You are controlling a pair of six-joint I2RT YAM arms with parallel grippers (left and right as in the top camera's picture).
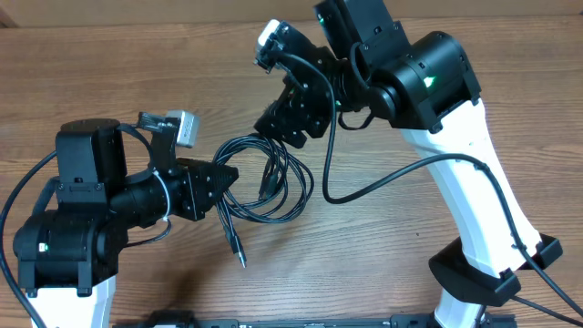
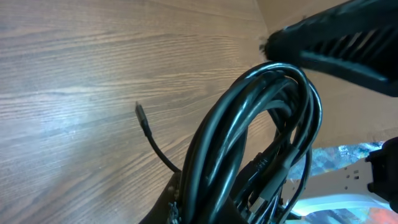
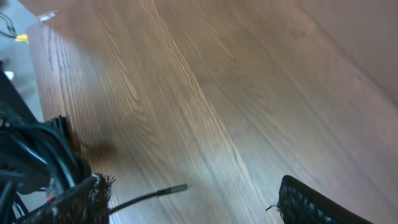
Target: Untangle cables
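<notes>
Cables (image 1: 270, 179) coiled in the air, between the two grippers
Several thin, glossy black cords are looped into one loose bundle; one plug end (image 1: 241, 261) is trailed out toward the near edge. The left gripper (image 1: 226, 173) is closed on the bundle's left side. The right gripper (image 1: 284, 128) is spread wide with nothing held, at the loops' top edge

The cables (image 1: 273, 178) hang coiled above the table (image 1: 91, 55) between my two grippers. My left gripper (image 1: 228, 173) meets the coil's left edge, and my right gripper (image 1: 284, 128) sits over its far edge. One loose plug end (image 1: 240, 259) trails toward the near side.
</notes>
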